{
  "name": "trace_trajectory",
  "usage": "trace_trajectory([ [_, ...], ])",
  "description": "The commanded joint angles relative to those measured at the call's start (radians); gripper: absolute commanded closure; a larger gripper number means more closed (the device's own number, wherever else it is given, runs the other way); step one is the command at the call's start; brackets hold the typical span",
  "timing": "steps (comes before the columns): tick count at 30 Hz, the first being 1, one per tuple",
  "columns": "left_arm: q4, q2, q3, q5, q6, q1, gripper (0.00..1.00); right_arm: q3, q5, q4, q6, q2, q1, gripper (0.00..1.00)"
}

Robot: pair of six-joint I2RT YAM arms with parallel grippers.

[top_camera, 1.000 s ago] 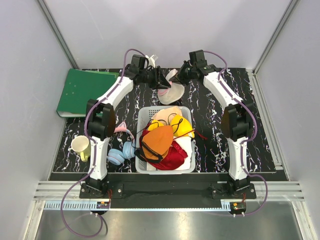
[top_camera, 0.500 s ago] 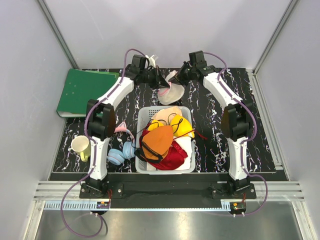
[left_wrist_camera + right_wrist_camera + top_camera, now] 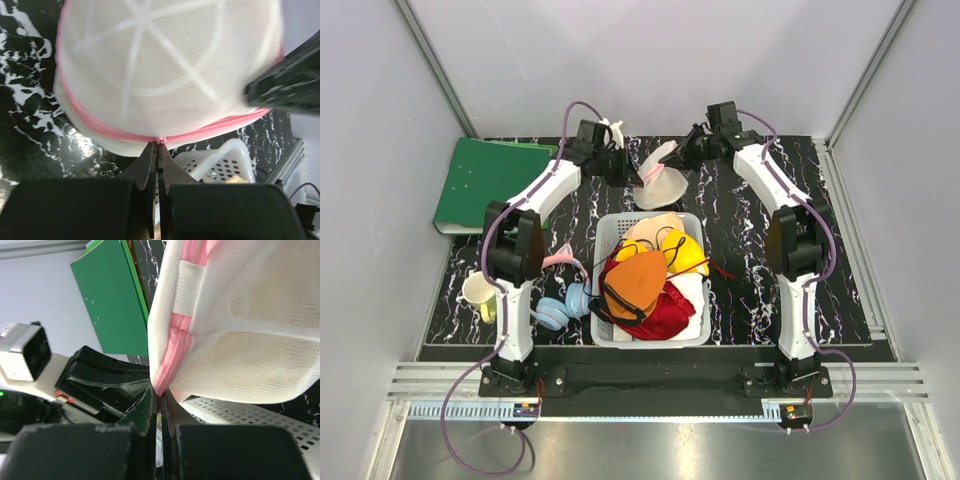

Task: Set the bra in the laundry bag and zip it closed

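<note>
left gripper and right gripper both clamped on laundry bag rim, basket just nearside, green folder well left

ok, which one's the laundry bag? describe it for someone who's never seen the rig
Start at the white basket of clothes in the middle of the black marbled table. Just past its far edge, the left gripper and right gripper each pinch the laundry bag by its rim. It's the only white mesh dome with a pink zipper band.

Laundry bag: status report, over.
Left gripper and right gripper both shut on pink rim of laundry bag. Bag held between them, beyond basket; no yellow showing inside. Nothing blocking.
</note>
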Motion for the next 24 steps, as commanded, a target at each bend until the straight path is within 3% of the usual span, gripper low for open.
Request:
trace_trajectory([
  [1,-0.028,-0.066,-0.034,-0.022,0.087,0.038,1.00,0.068,-0.135,0.054,0.009,-0.055,-0.054,1.00],
  [5,0.000,-0.094,-0.045,0.068,0.098,0.041,1.00,0.167,-0.260,0.049,-0.002,0.028,-0.074,1.00],
  [9,0.180,-0.132,-0.104,0.170,-0.046,0.041,1.00,0.220,-0.265,0.025,0.008,0.097,-0.074,0.95],
  [10,0.220,-0.137,-0.115,0.194,-0.080,0.041,1.00,0.232,-0.255,0.008,0.003,0.101,-0.074,0.89],
  [11,0.289,-0.138,-0.121,0.205,-0.112,0.036,1.00,0.266,-0.217,-0.050,-0.018,0.111,-0.074,0.73],
  [12,0.314,-0.135,-0.124,0.214,-0.159,0.030,1.00,0.289,-0.190,-0.097,-0.032,0.118,-0.074,0.64],
  [14,0.358,-0.127,-0.120,0.213,-0.189,0.015,1.00,0.396,-0.080,-0.290,-0.105,0.147,-0.072,0.54],
  [15,0.366,-0.117,-0.112,0.207,-0.209,0.010,1.00,0.436,-0.036,-0.361,-0.132,0.158,-0.074,0.45],
  [18,0.374,-0.106,-0.098,0.185,-0.224,-0.011,1.00,0.548,0.149,-0.581,-0.227,0.169,-0.075,0.32],
  [22,0.379,-0.089,-0.078,0.187,-0.229,-0.044,1.00,0.516,0.288,-0.653,-0.270,0.097,-0.075,0.16],
  [24,0.380,-0.080,-0.071,0.188,-0.235,-0.067,1.00,0.456,0.301,-0.652,-0.261,0.053,-0.074,0.14],
])
